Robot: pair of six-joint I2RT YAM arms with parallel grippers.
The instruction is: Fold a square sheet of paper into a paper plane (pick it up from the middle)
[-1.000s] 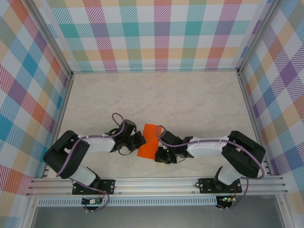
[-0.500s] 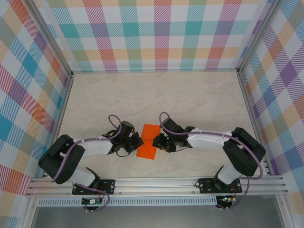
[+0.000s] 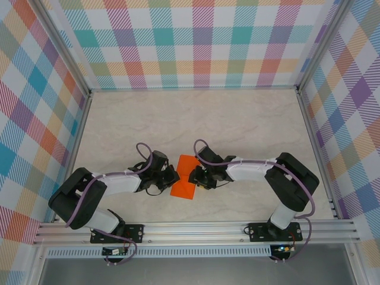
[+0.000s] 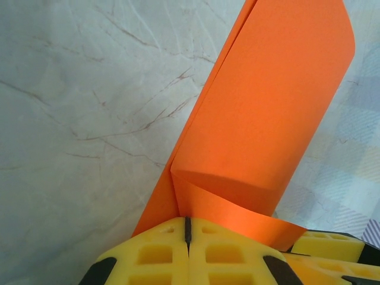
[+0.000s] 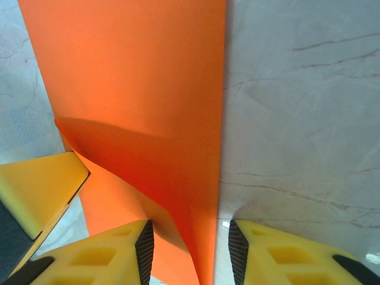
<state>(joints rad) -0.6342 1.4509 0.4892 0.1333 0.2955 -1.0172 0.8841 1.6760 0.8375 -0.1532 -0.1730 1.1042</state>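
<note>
- The square sheet of paper (image 3: 184, 185) sits near the front middle of the tabletop (image 3: 237, 124), between the two arms. It is partly doubled over and lifted, not lying flat.
- The left gripper (image 4: 187, 224) has its yellow pads pressed together, and the orange sheet (image 4: 267, 107) seems to be pinched at their seam. From there the sheet rises away in a loose curl.
- The right gripper (image 5: 190, 252) stands partly apart. A folded edge of the sheet (image 5: 136, 77) runs down into the gap, and I judge it is not yet squeezed.
- In the overhead view the left gripper (image 3: 171, 177) and right gripper (image 3: 199, 177) face each other closely across the sheet.
- If the right one closes while the edge sits off to one side of the gap, the crease could set crooked and the plane would come out lopsided.
- If either arm pulls while both hold the sheet, the thin paper could tear or slip out of the left pinch.
- The curl is soft, so pressing it down carelessly could leave a second, unwanted crease.
- With the fingers so close together, a small sideways move could knock the two grippers into each other.
</note>
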